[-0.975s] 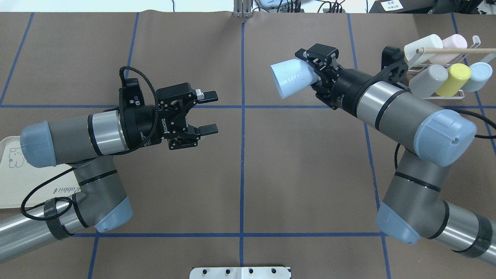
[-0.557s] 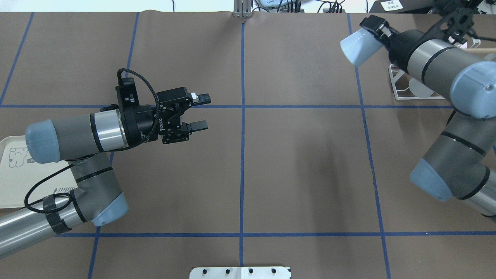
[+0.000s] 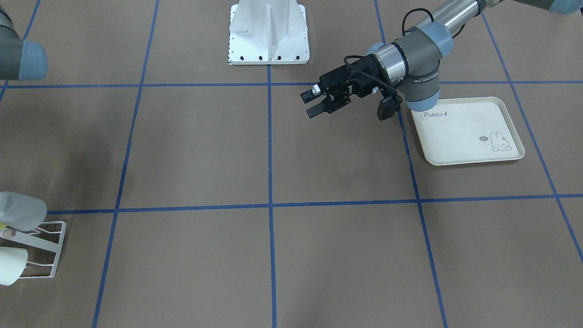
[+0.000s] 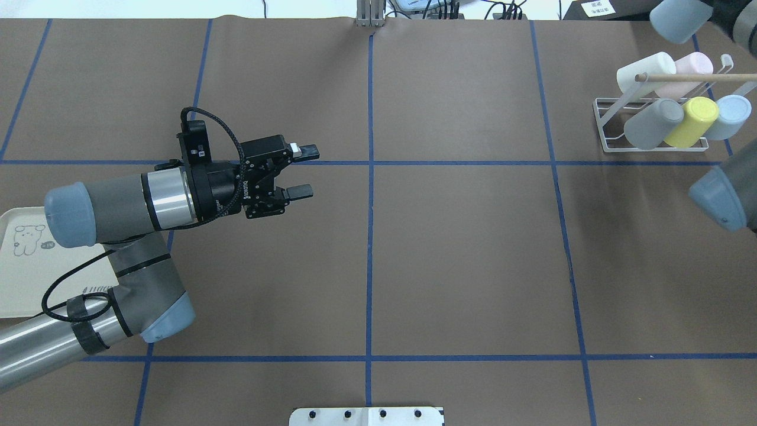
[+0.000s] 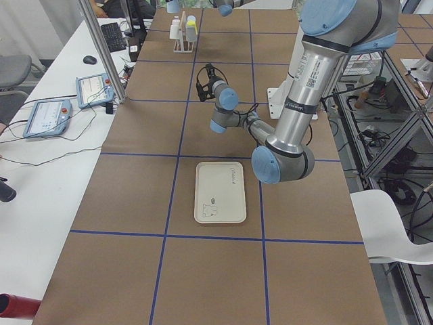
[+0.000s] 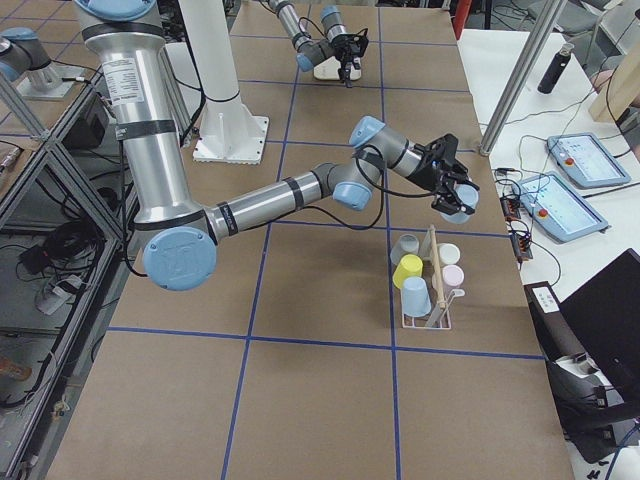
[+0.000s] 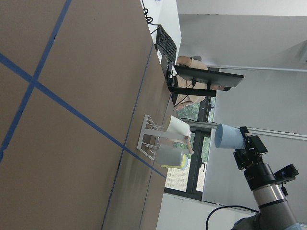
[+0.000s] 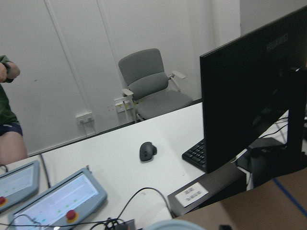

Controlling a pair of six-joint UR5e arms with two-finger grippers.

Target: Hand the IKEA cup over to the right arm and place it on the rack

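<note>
Gripping cup [image 7: 229, 136] in right pincer [image 7: 244, 140], "Rabbit" tray [image 3: 455, 141]

We see the pale blue IKEA cup [image 4: 680, 18] held aloft by its base in the right gripper [image 7: 243, 140], just beyond the rack [image 4: 600, 127] and clear of it. The rack — white wire, wooden dowel — stands near the far right corner of the table [image 4: 461, 248].

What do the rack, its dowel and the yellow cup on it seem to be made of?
The rack looks like thin metal wire with a smooth white coating; its slim bent rods suggest this. The dowel looks like bare light wood, as it is pale tan and matte. The yellow cup is probably plastic, given its even, matte colour, though ceramic cannot be ruled out.
</note>
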